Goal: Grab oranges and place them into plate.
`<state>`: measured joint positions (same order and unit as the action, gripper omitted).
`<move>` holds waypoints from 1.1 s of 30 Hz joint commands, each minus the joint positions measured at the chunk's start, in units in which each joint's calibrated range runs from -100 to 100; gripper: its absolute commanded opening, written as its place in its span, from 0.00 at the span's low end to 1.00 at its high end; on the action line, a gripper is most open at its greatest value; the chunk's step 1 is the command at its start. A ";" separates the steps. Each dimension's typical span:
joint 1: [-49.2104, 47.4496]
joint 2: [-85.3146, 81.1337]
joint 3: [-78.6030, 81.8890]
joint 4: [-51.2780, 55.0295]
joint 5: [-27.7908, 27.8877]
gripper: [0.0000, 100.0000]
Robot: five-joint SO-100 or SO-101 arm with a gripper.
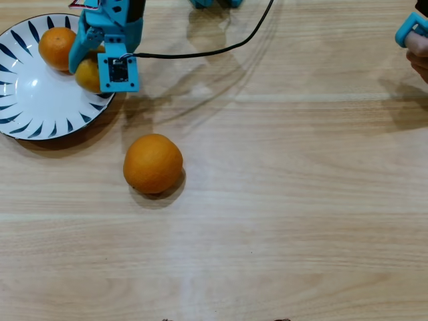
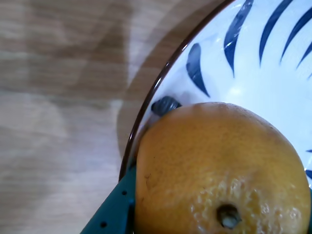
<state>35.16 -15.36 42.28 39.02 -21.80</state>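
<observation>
Closest to the lens in the wrist view is the yellowish orange (image 2: 219, 170), filling the lower right of the picture, its dimpled skin and dark stem dot turned toward the camera. A teal finger (image 2: 114, 212) of the gripper lies against its left flank at the bottom edge; the opposite finger is barely in view at the right edge, so the fruit appears clasped between the two, though only one contact is clear. Just behind the fruit lies the plate (image 2: 253, 87), white with dark blue leaf strokes, its dark rim curving from the bottom left up to the top right. The orange hangs over the inner side of that rim. Beyond the rim is the pale wooden table (image 2: 58, 97), crossed by soft shadows.

From overhead, the blue gripper (image 1: 90, 67) reaches in from the top edge and stands over the right side of the plate (image 1: 27, 93), with its camera module (image 1: 119, 71) just past the plate's right rim. The yellowish orange (image 1: 85, 75) shows partly under the fingers, inside the plate by the right rim. A small deep orange fruit (image 1: 57, 48) rests in the plate, just left of the held one and nearly touching it. A black cable (image 1: 200, 52) runs from the gripper rightward and up to the top edge. The large orange (image 1: 153, 163) sits on the table (image 1: 301, 200) outside the plate, below and to the right of its rim, well apart from the gripper. At the right edge, far from the plate, a blue part and a fragment of a hand (image 1: 418, 57) are visible.
</observation>
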 commanded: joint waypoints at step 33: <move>-29.44 -2.39 -39.24 31.24 -18.18 0.02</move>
<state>8.82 -18.66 7.57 69.94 -38.39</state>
